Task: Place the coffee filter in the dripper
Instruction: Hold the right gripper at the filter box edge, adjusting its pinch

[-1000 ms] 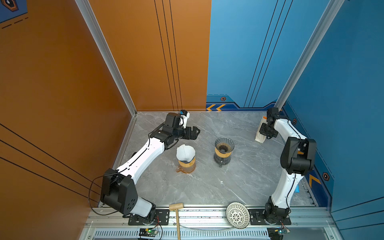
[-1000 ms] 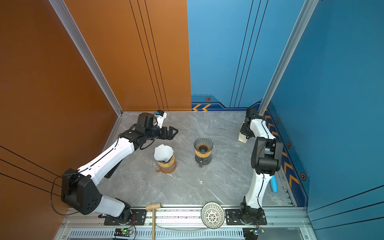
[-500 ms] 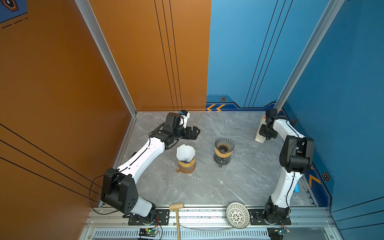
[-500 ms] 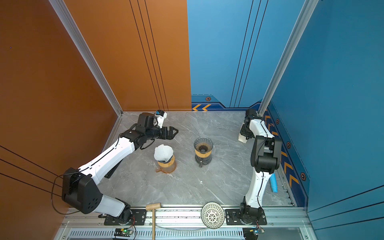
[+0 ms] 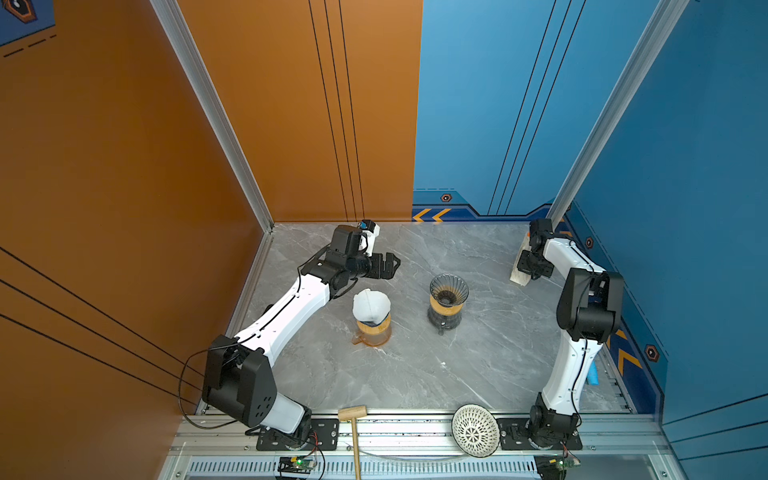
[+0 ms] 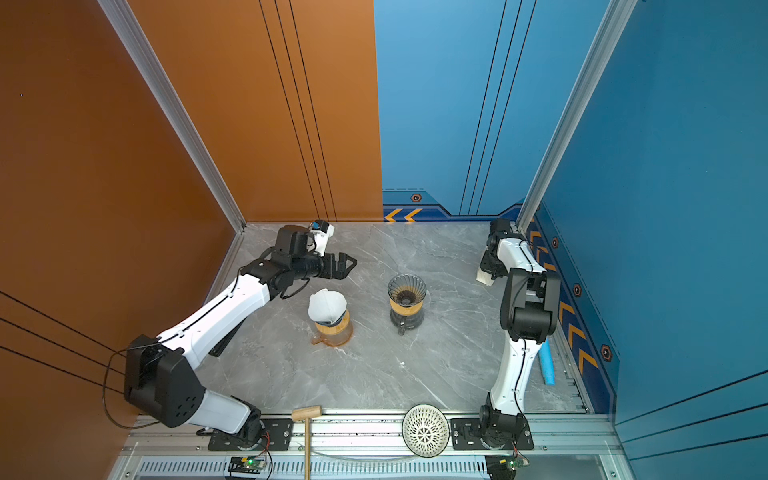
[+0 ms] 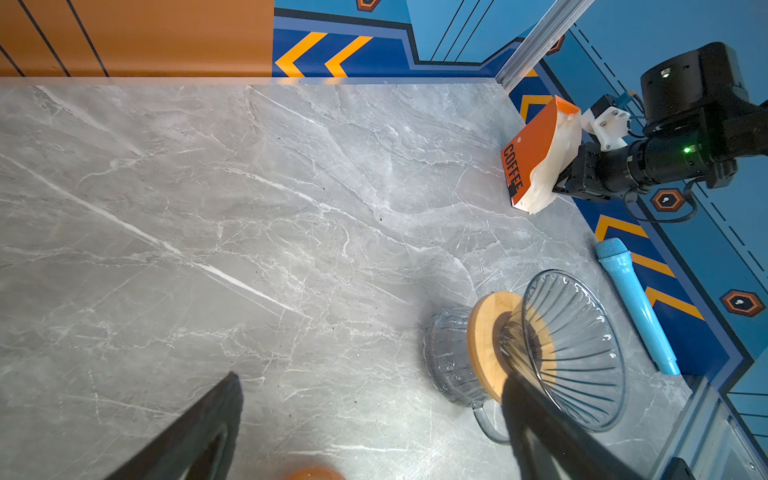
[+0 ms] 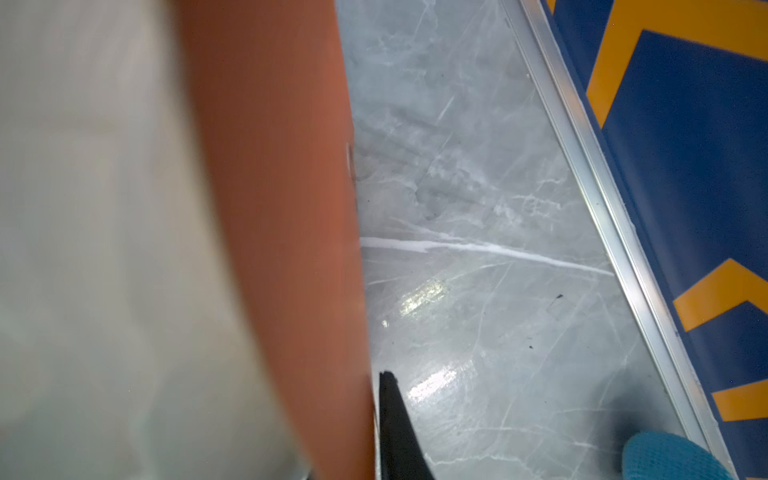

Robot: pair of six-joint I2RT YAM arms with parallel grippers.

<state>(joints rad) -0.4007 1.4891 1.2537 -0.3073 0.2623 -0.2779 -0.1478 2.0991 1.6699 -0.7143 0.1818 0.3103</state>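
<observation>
While the left gripper (image 5: 394, 268) hangs wide open left of centre, the right gripper (image 5: 525, 271) clenches the filter pack (image 5: 518, 277) at mid-right | coffee filter (image 5: 370, 305) sits in amber-based dripper (image 5: 376, 323), centre-left | glass dripper (image 5: 449, 289) stands beside it, centre

Robot lab cell: printed wall panels (image 5: 291, 124), aluminium mounting rail (image 5: 407, 430)

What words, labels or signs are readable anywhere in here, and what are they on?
"COFFE": black letters on the orange filter pack; a further letter may be hidden.
Faint engraving on the dripper's wooden collar: too faint to read.
Yellow chevrons on the blue wall strip: arrows only, no words.
</observation>
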